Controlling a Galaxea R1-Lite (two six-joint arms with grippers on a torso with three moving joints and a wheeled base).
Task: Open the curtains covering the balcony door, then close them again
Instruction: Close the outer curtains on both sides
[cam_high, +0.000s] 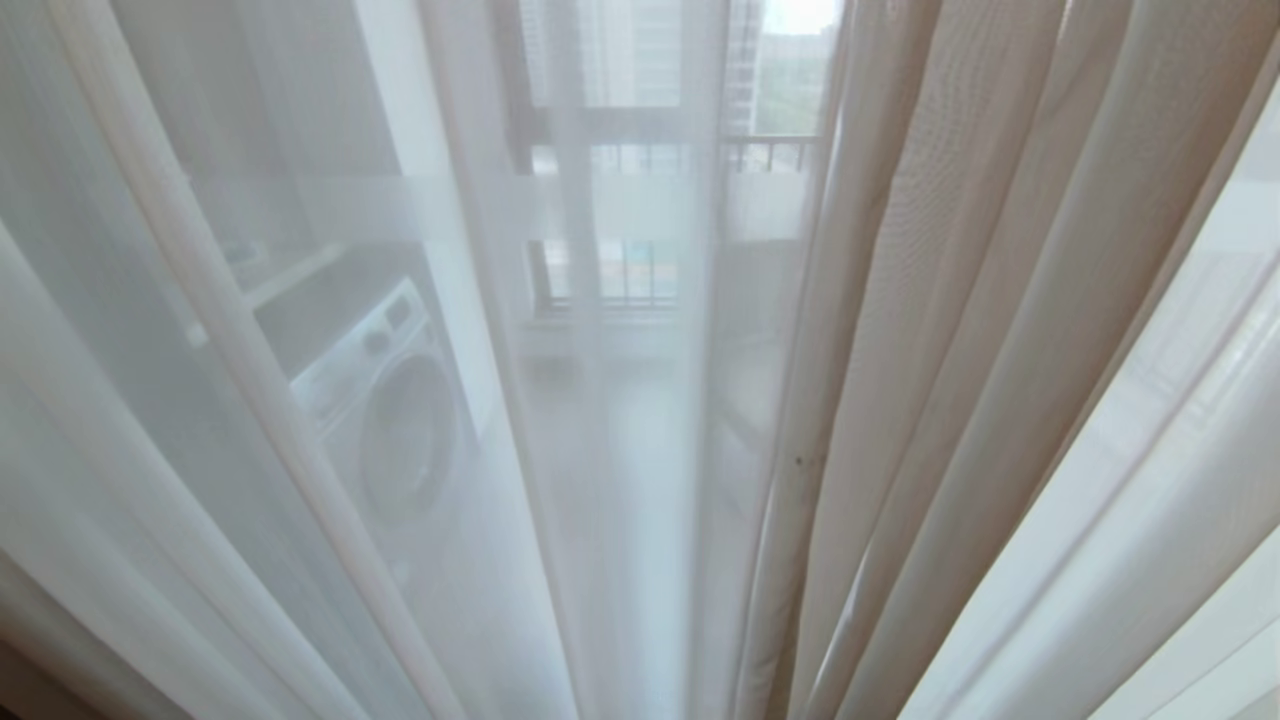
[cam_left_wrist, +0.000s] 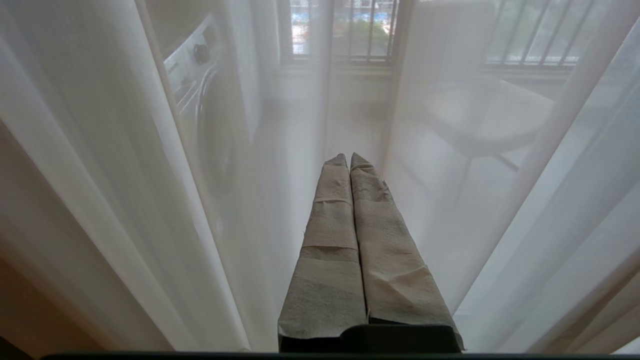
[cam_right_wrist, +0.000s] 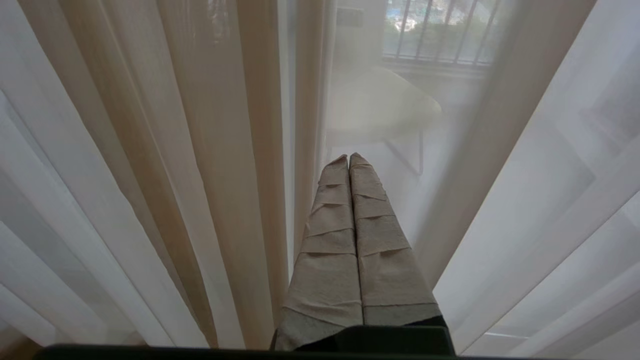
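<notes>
Left gripper (cam_left_wrist: 348, 159) and right gripper (cam_right_wrist: 348, 159): taped fingers pressed together, holding nothing, pointing at the fabric. Curtains drawn across: sheers (cam_high: 330, 400) hang just ahead, beige drapes (cam_high: 950, 350) bunched to the right. Beyond, hazy through the sheer: washer (cam_high: 395, 400), chair (cam_left_wrist: 480, 120), railing (cam_high: 770, 150).

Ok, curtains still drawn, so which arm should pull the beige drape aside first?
Probably right. The right gripper, shut, sits beside the beige drape; the left gripper, also shut, faces only sheer curtain.
</notes>
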